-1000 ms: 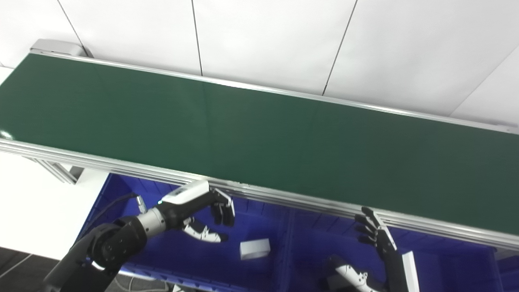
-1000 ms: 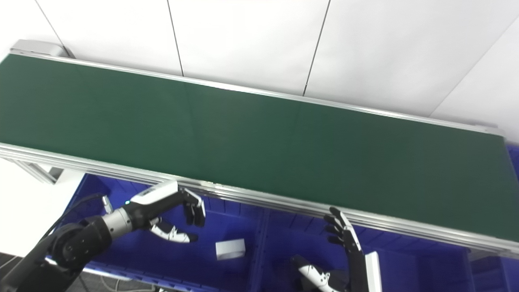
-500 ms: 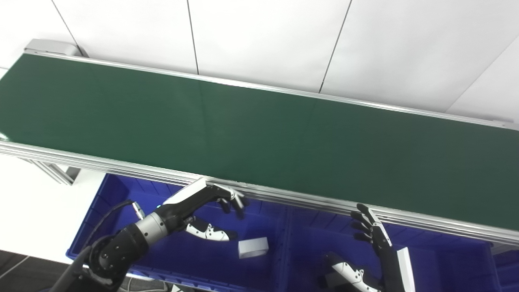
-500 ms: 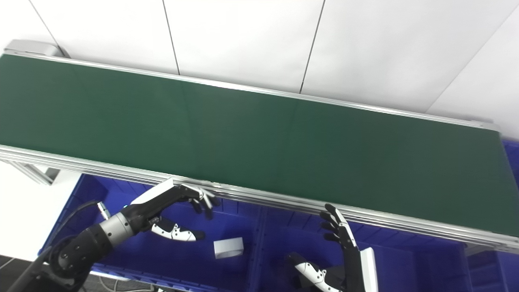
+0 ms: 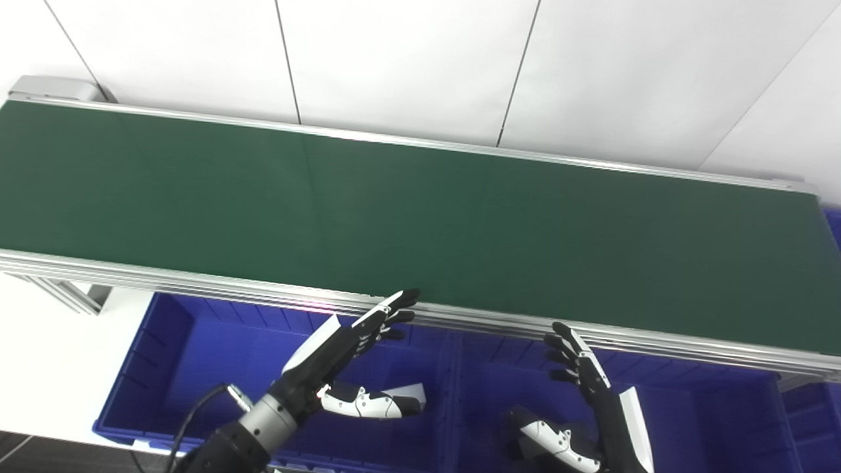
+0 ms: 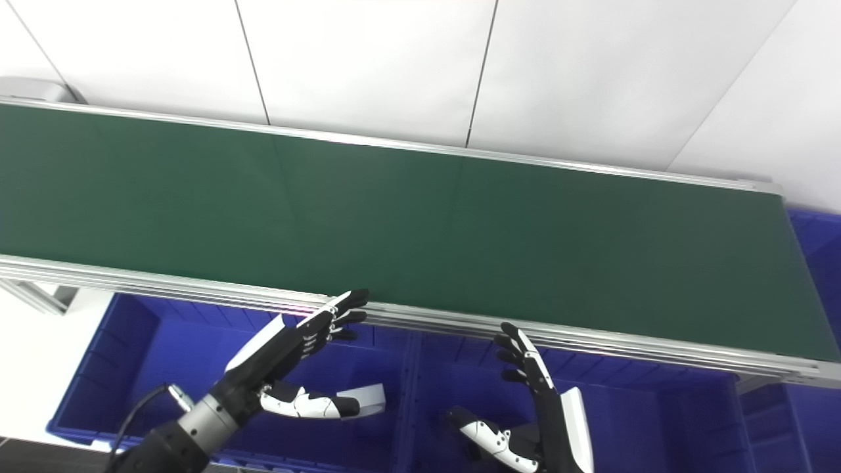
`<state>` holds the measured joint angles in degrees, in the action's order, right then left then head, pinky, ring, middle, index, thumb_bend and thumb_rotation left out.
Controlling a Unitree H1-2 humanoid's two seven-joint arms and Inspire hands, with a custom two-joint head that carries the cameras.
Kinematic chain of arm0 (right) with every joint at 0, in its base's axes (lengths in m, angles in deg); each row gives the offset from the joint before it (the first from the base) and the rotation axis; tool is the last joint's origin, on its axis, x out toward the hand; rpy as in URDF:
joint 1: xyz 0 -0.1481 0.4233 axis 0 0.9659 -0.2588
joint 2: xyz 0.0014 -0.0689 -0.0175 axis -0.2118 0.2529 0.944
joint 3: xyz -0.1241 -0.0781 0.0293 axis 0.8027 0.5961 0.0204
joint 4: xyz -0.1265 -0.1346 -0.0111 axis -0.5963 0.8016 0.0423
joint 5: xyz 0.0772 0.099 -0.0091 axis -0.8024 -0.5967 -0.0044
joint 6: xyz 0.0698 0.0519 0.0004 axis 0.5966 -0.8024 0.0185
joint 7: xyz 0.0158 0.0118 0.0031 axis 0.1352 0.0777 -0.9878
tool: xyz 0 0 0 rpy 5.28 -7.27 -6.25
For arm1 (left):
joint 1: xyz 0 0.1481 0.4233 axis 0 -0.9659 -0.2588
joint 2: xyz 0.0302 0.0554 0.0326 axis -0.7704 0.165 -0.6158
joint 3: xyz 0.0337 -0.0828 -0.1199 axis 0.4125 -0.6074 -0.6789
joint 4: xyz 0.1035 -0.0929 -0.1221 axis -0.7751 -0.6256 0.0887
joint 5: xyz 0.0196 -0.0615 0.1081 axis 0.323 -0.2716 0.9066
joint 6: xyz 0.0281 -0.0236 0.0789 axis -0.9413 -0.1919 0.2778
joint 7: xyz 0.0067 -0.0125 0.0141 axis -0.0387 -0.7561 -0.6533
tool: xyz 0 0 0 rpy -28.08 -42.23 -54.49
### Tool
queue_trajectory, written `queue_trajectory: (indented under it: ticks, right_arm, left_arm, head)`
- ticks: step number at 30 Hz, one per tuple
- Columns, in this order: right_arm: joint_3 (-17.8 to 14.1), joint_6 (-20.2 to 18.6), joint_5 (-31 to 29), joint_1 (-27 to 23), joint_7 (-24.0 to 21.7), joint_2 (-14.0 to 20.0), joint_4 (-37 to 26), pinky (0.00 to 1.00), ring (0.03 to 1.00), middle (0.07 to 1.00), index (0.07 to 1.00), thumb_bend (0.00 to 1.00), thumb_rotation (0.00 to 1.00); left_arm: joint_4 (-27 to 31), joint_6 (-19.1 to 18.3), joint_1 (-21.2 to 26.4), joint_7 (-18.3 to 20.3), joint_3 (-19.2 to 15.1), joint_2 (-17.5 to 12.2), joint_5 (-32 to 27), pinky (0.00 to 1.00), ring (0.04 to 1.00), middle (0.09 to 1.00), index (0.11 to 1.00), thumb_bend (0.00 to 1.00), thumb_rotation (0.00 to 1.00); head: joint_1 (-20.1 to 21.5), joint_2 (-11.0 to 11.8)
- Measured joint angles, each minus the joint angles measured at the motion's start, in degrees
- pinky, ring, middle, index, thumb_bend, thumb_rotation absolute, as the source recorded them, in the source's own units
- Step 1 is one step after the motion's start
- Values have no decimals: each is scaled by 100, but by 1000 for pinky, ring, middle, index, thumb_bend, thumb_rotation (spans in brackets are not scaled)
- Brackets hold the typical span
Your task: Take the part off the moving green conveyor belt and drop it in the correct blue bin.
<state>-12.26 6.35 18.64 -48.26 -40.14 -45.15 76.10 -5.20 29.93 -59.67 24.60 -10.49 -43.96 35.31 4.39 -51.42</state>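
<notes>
The green conveyor belt (image 5: pixel 420 210) runs across the view with no part on it. A small white block part (image 5: pixel 411 392) lies in the left blue bin (image 5: pixel 171 355), partly hidden behind my left thumb. My left hand (image 5: pixel 341 348) is open and empty above that bin, its fingers stretched out, the fingertips (image 5: pixel 402 301) at the belt's near rail. My right hand (image 5: pixel 581 368) is open and empty, held upright over the right blue bin (image 5: pixel 709 407) just below the rail.
The belt's aluminium near rail (image 5: pixel 197 279) overhangs the back of both bins. Another blue bin (image 6: pixel 815 243) shows at the belt's right end. A white table surface (image 5: pixel 46 355) lies to the left of the bins. White wall panels stand behind.
My left hand's fingers have gone from curled to straight and reach up to the rail. The whole picture has shifted, so the camera moved. The white part stays in the bin.
</notes>
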Motion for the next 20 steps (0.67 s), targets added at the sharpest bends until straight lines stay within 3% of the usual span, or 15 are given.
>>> queue_trajectory:
  ticks: [7,10,16,20]
  right_arm:
    - [43,-16,2,34,-80,-2,-139,744,806,847,908,767,511]
    - [57,-72,18,106,-81,-13,-173,730,797,845,906,768,499]
    - [62,-107,102,169,-80,-27,-187,736,800,846,902,781,508]
    - [60,-148,115,175,-85,-19,-216,744,810,852,906,773,493]
  left_arm:
    - [-103,105,-129,-129,-40,102,-65,904,951,987,984,793,328]
    - [-102,101,-172,-216,-66,109,-48,940,957,984,984,776,295]
    - [-93,58,-281,-271,-44,33,287,949,992,1000,976,794,349]
    - [-70,-85,-326,-292,-121,32,263,969,994,1000,964,779,283]
  head:
    - [149,-53]
    - [193,-62]
    - [229,-44]
    - [158,0]
